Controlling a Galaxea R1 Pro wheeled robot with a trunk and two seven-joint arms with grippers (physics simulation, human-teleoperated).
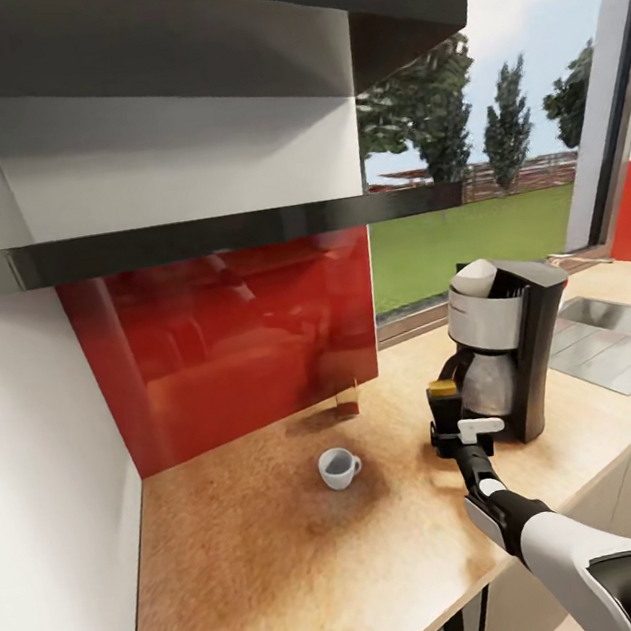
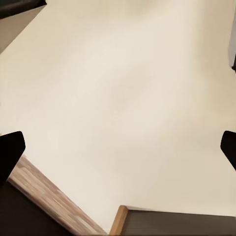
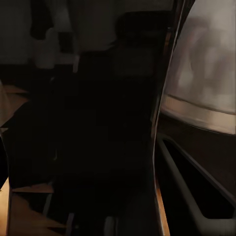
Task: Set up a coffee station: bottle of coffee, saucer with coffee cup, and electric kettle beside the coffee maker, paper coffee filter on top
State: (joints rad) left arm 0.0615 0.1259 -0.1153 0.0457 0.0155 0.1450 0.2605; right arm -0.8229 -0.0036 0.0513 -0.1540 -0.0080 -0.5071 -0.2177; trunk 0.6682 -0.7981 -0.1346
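The black coffee maker (image 1: 522,345) stands on the wooden countertop (image 1: 251,558) at the right, with a white paper filter (image 1: 474,280) resting on its top. Its glass carafe (image 3: 206,73) looms close in the right wrist view. A dark bottle of coffee (image 1: 445,407) with a yellowish cap stands right beside the maker, and my right gripper (image 1: 461,432) is shut on it; the bottle's dark body (image 3: 98,128) sits against the camera. A white coffee cup (image 1: 338,467) sits alone on the counter to the left. My left gripper (image 2: 118,147) is open over a pale surface.
A small brown object (image 1: 347,402) stands against the red backsplash (image 1: 228,339). A dark shelf (image 1: 213,236) runs above the counter. A steel sink (image 1: 612,337) lies right of the coffee maker. A white wall bounds the counter on the left.
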